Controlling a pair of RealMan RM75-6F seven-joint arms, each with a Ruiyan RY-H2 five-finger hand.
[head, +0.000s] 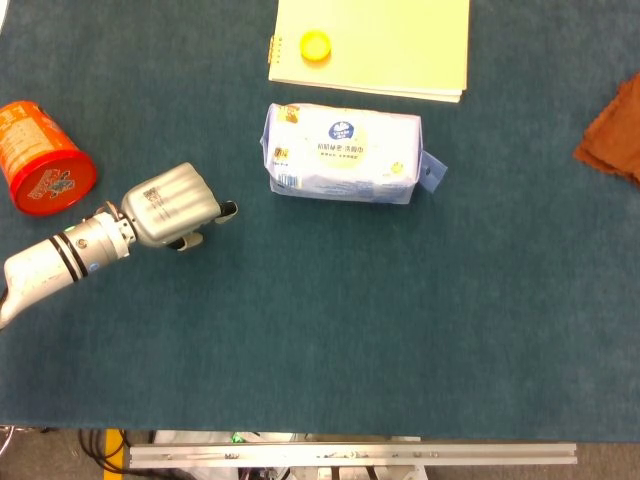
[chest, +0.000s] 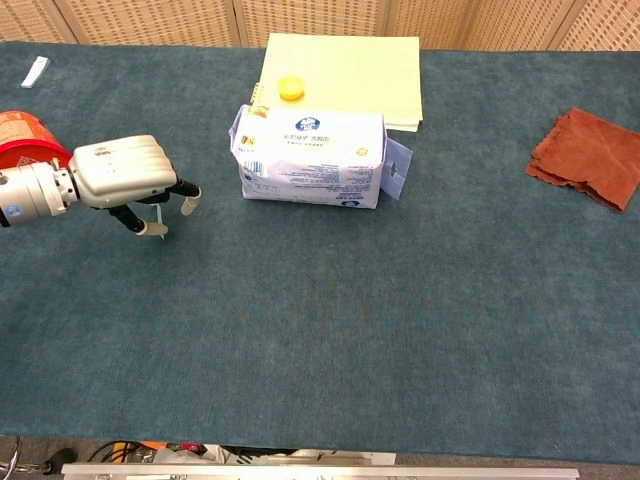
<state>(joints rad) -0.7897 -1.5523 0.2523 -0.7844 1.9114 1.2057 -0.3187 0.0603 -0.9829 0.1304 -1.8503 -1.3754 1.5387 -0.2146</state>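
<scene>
My left hand (head: 172, 205) (chest: 122, 178) hovers low over the blue felt at the left, palm down, fingers hanging apart toward the table with a thin pale strip held between them. A red can (head: 40, 158) (chest: 22, 135) lies on its side just behind the forearm. A white and blue pack of wipes (head: 342, 153) (chest: 312, 156) lies to the right of the hand, a short gap away. My right hand shows in neither view.
A pale yellow notebook (head: 390, 50) (chest: 350, 70) with a yellow bottle cap (head: 316, 45) (chest: 290, 88) on it lies behind the pack. A rust-brown cloth (head: 615, 135) (chest: 590, 158) sits at the right edge. A small white item (chest: 35, 70) lies far left.
</scene>
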